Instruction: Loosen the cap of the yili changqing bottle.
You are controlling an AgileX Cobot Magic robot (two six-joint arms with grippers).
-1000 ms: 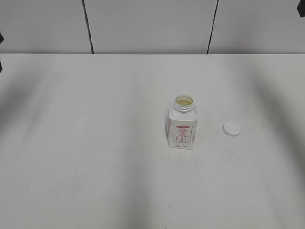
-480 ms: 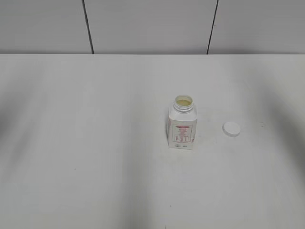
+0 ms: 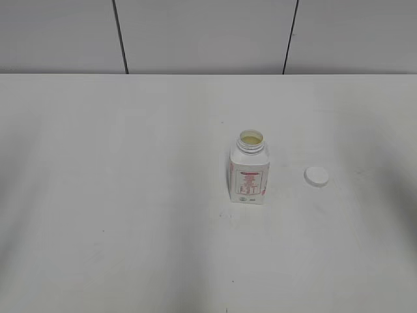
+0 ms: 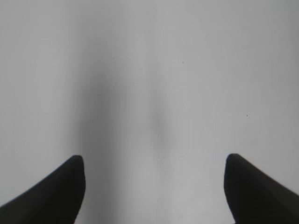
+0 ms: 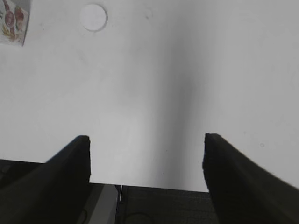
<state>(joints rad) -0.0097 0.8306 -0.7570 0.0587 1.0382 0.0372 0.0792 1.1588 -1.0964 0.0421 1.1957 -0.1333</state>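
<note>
The yili changqing bottle stands upright on the white table, its neck open with pale yellow inside. The white cap lies flat on the table to the bottle's right, apart from it. In the right wrist view the cap lies at the top left and a corner of the bottle shows at the far top left. My right gripper is open and empty, well away from both. My left gripper is open and empty over bare table. Neither gripper shows in the exterior view.
The white table runs to a grey panelled wall at the back. The table's front edge shows in the right wrist view, with dark floor below it.
A dark arm part at the far left edge of the exterior view a second ago has gone out of view, and the shadows on the table have faded. Bottle and cap have not moved.
</note>
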